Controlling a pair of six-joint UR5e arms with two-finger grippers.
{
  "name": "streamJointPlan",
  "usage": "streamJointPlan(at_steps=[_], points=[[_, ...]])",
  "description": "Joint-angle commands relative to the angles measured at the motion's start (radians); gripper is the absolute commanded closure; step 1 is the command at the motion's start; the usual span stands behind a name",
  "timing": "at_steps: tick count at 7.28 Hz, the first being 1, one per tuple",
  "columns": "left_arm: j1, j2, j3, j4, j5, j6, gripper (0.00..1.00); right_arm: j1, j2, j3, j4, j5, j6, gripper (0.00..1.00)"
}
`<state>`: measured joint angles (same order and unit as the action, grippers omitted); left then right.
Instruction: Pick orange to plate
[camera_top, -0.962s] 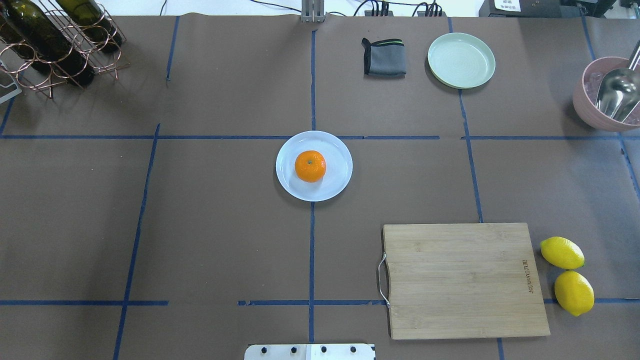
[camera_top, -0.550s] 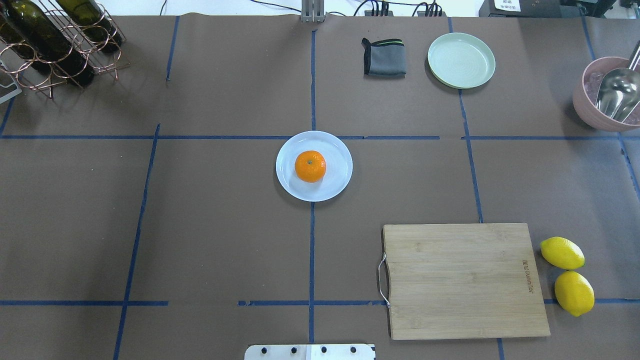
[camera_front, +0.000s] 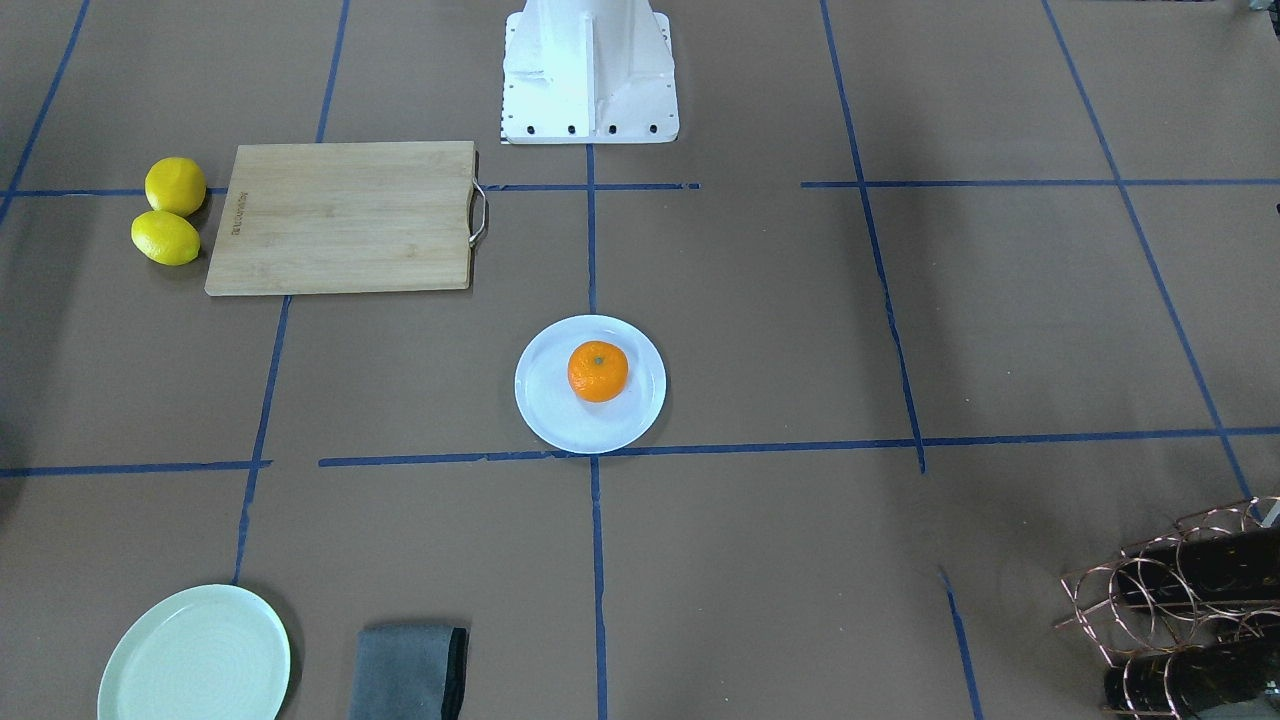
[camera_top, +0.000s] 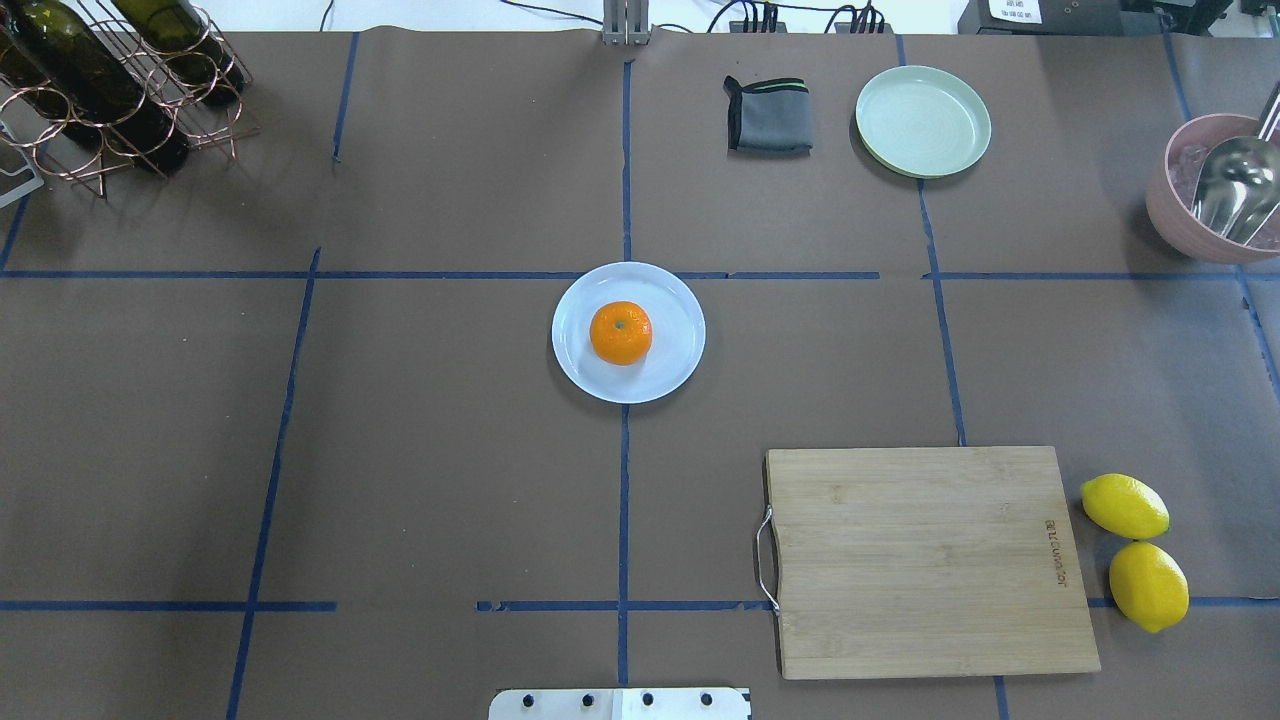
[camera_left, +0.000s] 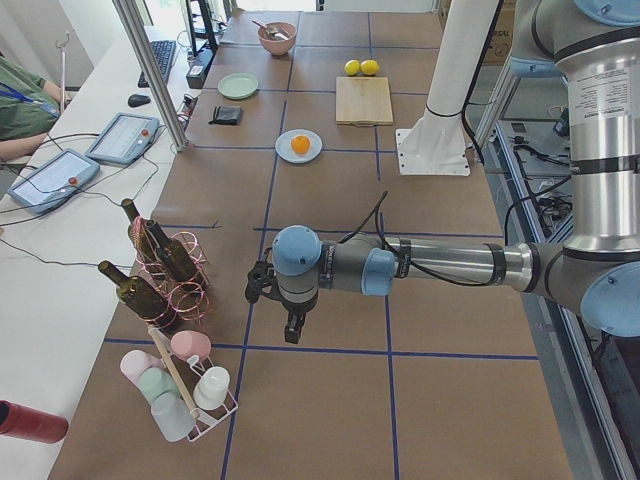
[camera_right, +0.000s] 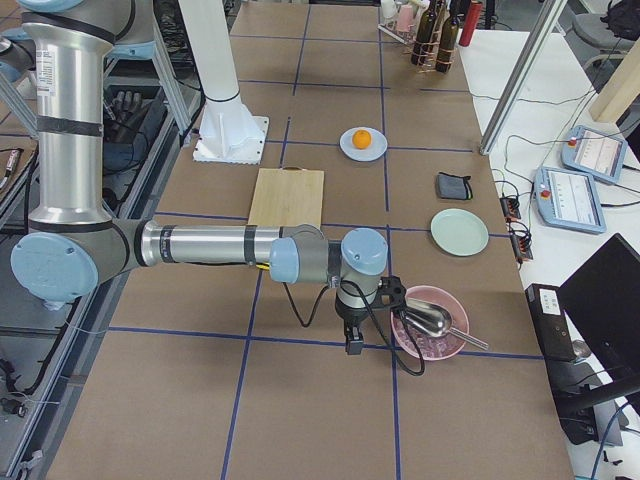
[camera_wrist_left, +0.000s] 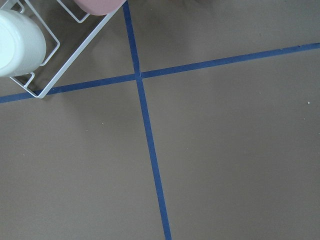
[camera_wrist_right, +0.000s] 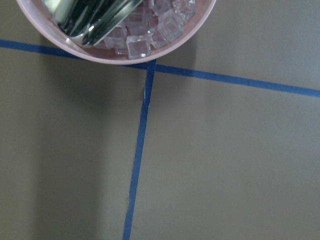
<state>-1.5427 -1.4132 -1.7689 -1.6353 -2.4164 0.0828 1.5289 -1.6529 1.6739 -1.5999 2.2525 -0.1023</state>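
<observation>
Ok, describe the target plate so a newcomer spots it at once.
Start at the centre of the table, where the blue tape lines cross. The plate sits there holding the orange. It is bluish-white, unlike the empty mint-green plate at the far edge.

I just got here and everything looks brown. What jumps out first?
The bright orange sits on the pale plate in the middle of the table. Next come two yellow lemons, side by side next to the wooden cutting board on the robot's right. A rack of dark bottles fills the far left corner.
</observation>
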Motion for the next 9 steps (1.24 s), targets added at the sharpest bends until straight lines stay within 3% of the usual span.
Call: streamJointPlan(at_steps=[1, 8, 9], points=[[-0.001, 0.005, -0.001, 0.0, 0.0, 0.0, 0.0, -0.001, -0.014, -0.032, -0.003, 0.021, 0.001, 0.0], [0.001, 0.004, 0.002, 0.0, 0.002, -0.002, 0.0, -0.001, -0.022, -0.049, -0.002, 0.041, -0.001, 0.0], [0.001, 0.002, 0.006, -0.001, 0.002, -0.002, 0.0, -0.001, -0.024, -0.054, -0.002, 0.085, -0.001, 0.0]])
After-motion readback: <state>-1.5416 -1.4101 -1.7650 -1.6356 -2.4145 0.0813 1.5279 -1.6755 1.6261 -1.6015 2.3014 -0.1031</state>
